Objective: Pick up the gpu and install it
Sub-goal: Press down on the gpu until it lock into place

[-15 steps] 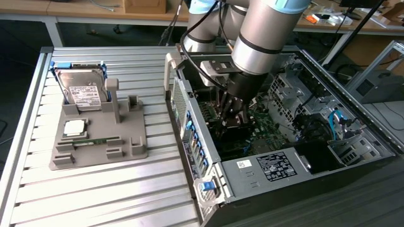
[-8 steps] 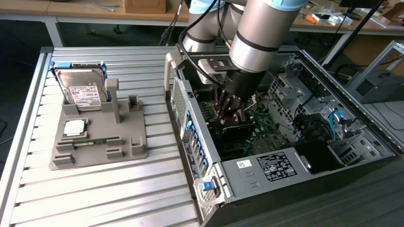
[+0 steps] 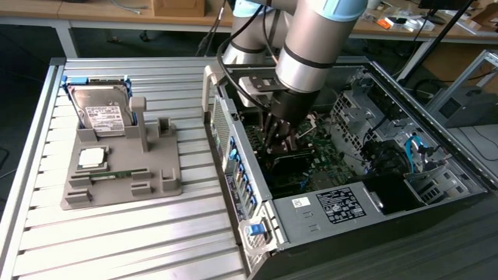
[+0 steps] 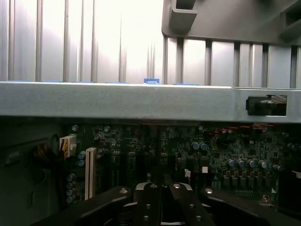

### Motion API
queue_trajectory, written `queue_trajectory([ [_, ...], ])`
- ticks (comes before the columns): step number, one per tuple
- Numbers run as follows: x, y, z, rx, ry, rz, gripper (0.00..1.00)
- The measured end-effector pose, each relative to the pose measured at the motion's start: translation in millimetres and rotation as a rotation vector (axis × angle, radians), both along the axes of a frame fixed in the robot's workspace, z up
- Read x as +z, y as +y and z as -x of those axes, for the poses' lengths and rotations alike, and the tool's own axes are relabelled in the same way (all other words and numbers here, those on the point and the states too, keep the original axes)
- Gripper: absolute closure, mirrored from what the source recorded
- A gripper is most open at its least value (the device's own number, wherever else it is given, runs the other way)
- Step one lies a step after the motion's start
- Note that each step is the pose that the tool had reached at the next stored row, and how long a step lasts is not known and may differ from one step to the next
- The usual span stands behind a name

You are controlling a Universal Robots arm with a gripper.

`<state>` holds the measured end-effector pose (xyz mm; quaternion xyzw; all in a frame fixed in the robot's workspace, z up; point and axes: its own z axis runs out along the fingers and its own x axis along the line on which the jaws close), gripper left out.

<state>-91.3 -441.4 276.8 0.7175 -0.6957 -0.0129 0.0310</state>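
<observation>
Inside the open grey metal computer case (image 3: 309, 217), the black two-finger gripper (image 3: 278, 133) hangs low over the dark green motherboard (image 3: 327, 154), close to the case's side wall. The wrist view shows the gripper (image 4: 162, 200) with its jaws drawn together.

Whether the jaws clamp the thin tan-brown gpu card cannot be told. A narrow brownish strip (image 3: 279, 142) just under the fingertips, inside the case, may be the card seen edge-on. This is a judgement only.

Outside the case, on the exterior view's left, the grey moulded plastic parts tray (image 3: 167, 188) carries the silver boxy hard drive (image 3: 105, 114) and the short green memory stick (image 3: 116, 174).

Handling notes (judged):
- The card is light and stiff.
- It is fragile to bending and to pressure on its components.
- Grip it across the flat faces near the upper edge, away from the contact edge.
- The metal edge is likely slippery, so hold the board itself.
</observation>
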Motion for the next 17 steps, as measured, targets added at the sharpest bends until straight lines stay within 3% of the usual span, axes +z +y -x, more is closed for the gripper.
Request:
queue_trajectory([
  [17, -7.8, -2.7, 0.6, 0.012, 0.0002, 0.0005, 0.89],
])
